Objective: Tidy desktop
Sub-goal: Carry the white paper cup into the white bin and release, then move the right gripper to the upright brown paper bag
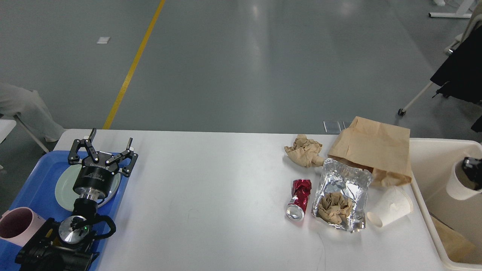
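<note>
The white desktop carries rubbish at its right end: a crumpled brown paper, a brown paper bag, a crushed red can, an open foil bag with brown paper in it, and a white paper cup on its side. My left gripper is open and empty above the blue tray. My right gripper shows only at the right edge. It holds a second white paper cup by the rim over the cream bin.
The blue tray at the table's left end holds a pale green plate and a pink mug. The cream bin stands against the table's right edge, with brown paper at its bottom. A black chair stands on the floor at the far right.
</note>
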`<state>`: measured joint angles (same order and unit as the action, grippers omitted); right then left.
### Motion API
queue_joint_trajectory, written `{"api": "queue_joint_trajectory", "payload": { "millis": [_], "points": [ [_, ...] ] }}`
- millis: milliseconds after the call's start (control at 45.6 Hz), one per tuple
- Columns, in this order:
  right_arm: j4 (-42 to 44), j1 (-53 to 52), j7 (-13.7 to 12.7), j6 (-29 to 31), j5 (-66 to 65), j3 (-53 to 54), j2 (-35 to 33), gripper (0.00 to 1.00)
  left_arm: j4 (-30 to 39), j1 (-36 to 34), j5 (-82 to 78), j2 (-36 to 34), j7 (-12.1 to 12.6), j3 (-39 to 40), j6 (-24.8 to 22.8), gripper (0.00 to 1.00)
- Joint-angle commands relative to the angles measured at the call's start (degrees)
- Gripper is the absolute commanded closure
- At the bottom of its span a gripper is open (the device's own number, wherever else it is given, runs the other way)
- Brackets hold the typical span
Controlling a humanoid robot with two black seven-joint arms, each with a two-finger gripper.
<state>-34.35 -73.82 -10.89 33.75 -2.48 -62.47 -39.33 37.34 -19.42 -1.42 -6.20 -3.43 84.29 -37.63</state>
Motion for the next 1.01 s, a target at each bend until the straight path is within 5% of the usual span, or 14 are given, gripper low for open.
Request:
{"api": "queue_joint_trajectory", "payload": {
  "millis": [0,110,263,680,724,812,987],
  "points": [
    [16.0,18.2,0.0,-2.4,-0.2,11.5,2.6,1.00,0.0,0.0,-0.1,0.0,0.1,0.0,-0.1,0.04],
    [26.7,31.9,0.1,-16.0,-0.4,14.7,10.5,1.00,0.1,0.0,-0.1,0.0,0.0,0.1,-0.1,0.04],
    [29.0,40.1,0.2,-28.6,-0.6,14.1,17.1,1.00,0.0,0.0,0.0,0.0,0.0,0.1,-0.1,0.04],
    [30.2,42.8,0.1,-31.7,-0.7,14.0,18.9,1.00,0.0,0.0,0.0,0.0,0.0,0.1,-0.1,0.04],
    [30.2,42.8,0.1,-31.7,-0.8,13.9,18.9,0.76,0.1,-0.1,0.0,0.0,0.0,0.0,-0.1,0.04],
    [30.5,41.7,0.1,-32.0,-0.8,13.9,18.8,0.05,0.0,0.0,0.0,0.0,0.0,0.1,-0.1,0.04],
    [30.4,40.0,-0.1,-32.0,-0.7,14.2,18.8,0.00,0.0,0.0,-0.1,0.0,0.0,0.0,0.0,0.04]
  ]
}}
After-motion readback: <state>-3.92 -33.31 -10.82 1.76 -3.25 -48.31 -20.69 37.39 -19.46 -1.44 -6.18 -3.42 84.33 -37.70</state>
